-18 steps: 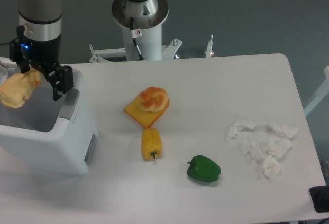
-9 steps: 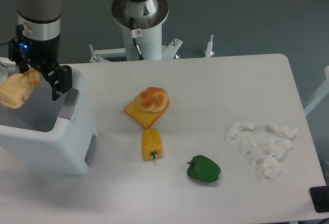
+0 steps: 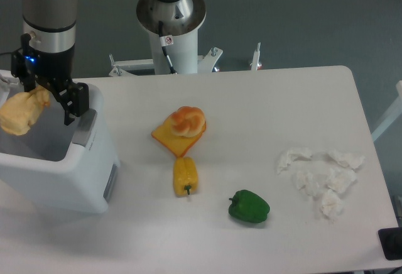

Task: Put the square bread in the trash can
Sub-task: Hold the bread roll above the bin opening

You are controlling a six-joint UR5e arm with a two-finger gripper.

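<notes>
Square bread (image 3: 20,112) — pale yellow lump, hanging above the open top of the trash can (image 3: 59,173), toward its left side, near the left frame edge. It sits against the gripper (image 3: 45,98); one dark finger shows to the right of it, at the bin's grey flap. Cannot tell from this view whether the jaws are pinching the bread or have let go.

Trash can stands at the left end of the surface (image 3: 264,117). Well apart to the right: round bun (image 3: 187,120) on a flat orange slice (image 3: 171,139), yellow pepper (image 3: 185,176), green pepper (image 3: 249,207), crumpled tissues (image 3: 320,176).

Risks, as judged — soft bread may cling to a finger on release and not drop; being off-centre to the left, it could clip the bin rim and fall outside.
</notes>
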